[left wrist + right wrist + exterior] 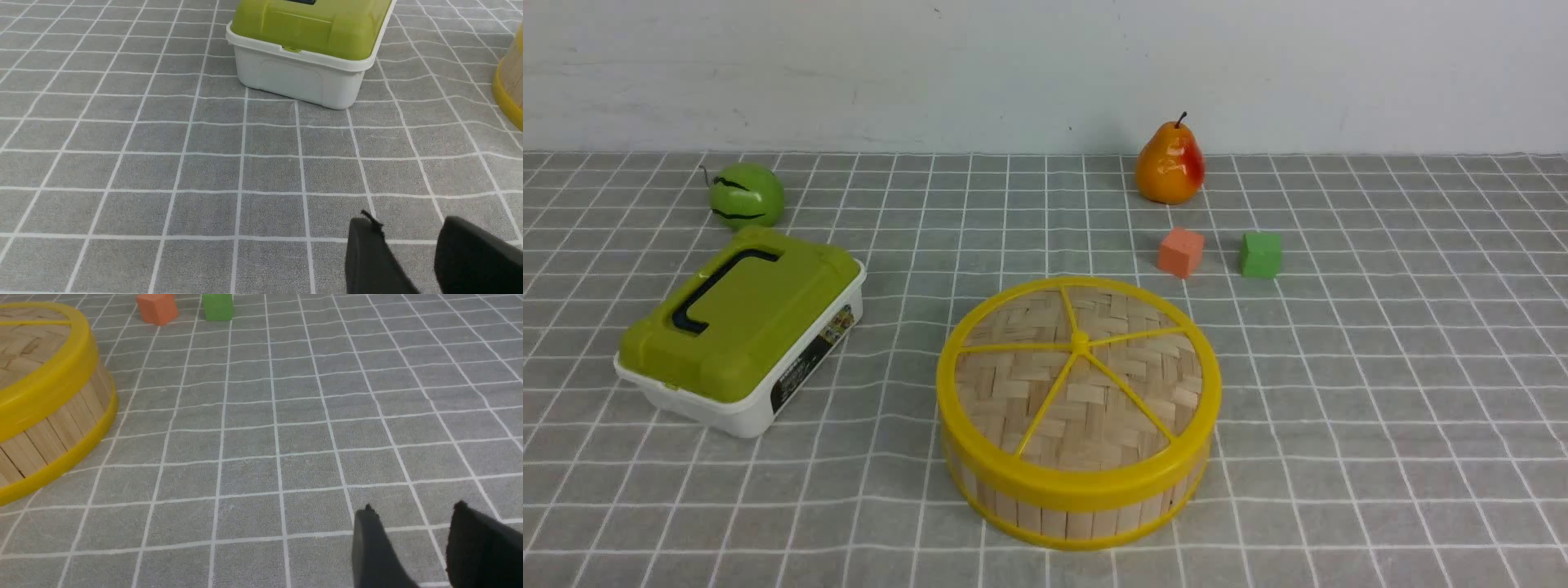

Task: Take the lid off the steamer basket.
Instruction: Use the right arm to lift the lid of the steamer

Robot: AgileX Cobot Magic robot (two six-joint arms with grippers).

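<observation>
Left gripper (pixel 408 222) and right gripper (pixel 414 508) sit closest to their wrist lenses, each with fingers parted and nothing between them, low over bare bench (pixel 1380 392). The steamer basket (pixel 1054 510) stands mid-bench, near the front edge, with the lid (pixel 1078 371) seated flat on its top rim. A white box with a green lid (pixel 739 335) stands to its left, and an orange cube (pixel 1181 251) and a green cube (pixel 1261 255) lie behind it to the right. I judge this the approach step. I would bring one gripper over the centre knob (pixel 1080 341), come down vertically, pinch the knob or a spoke beside it, and lift straight up so the basket does not drag. The other gripper could steady the wall. Neither arm shows in the front view. Each wrist view crops the basket. I cannot tell how high the knob stands, how tightly the lid fits, or what is inside.
</observation>
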